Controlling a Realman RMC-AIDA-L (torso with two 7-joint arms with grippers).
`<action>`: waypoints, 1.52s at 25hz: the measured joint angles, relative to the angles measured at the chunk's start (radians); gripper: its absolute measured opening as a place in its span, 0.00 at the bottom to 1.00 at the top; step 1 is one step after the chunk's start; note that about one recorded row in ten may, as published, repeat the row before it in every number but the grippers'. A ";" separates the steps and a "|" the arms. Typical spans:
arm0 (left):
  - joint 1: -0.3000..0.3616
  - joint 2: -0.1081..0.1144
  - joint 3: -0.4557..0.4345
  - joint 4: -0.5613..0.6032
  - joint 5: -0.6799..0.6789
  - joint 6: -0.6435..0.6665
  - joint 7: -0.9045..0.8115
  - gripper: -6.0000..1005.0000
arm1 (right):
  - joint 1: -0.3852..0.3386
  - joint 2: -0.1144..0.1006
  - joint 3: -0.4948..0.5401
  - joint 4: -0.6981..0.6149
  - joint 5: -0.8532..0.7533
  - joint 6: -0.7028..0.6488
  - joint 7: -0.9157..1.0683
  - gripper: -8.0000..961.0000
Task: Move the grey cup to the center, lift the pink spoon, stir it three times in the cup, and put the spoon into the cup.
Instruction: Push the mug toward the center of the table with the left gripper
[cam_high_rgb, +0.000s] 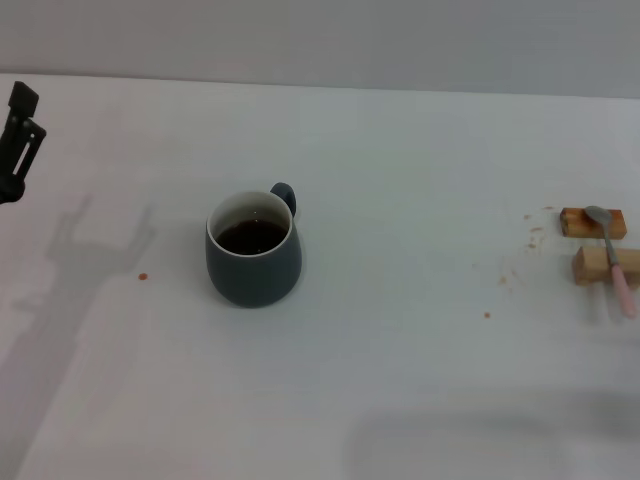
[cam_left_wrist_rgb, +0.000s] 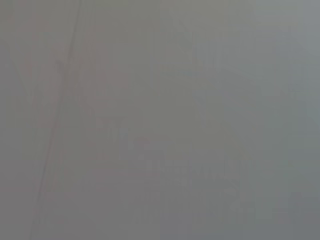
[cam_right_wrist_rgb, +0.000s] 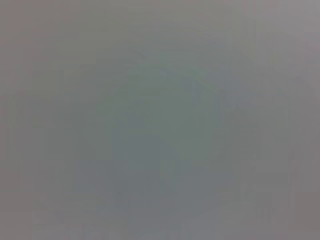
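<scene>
Grey cup (cam_high_rgb: 253, 262), dark liquid inside, is being seen on the table (cam_high_rgb: 400, 380); pink spoon (cam_high_rgb: 614, 258) is being propped across two wooden blocks (cam_high_rgb: 598, 244). Left gripper (cam_high_rgb: 20, 140): finger state cannot be told.

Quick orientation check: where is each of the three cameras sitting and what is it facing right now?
Head view: on the robot's head, looking forward and down at the white table, with the grey cup left of centre and the pink spoon on two wooden blocks at far right; only the left gripper shows, at the left edge.
Left wrist view: on the left wrist; plain grey surface, no body parts.
Right wrist view: likewise.
The wrist views share only that featureless surface.
</scene>
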 joint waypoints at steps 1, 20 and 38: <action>0.000 0.000 0.000 0.000 0.000 0.000 0.000 0.83 | -0.001 0.000 0.001 0.000 -0.008 0.000 -0.003 0.54; -0.029 0.008 -0.001 0.007 -0.010 -0.165 -0.074 0.83 | -0.041 0.000 0.067 0.017 -0.001 -0.041 0.010 0.54; -0.255 0.150 0.223 0.022 0.107 -0.530 -0.452 0.83 | -0.084 -0.005 0.026 0.014 -0.013 -0.068 0.023 0.54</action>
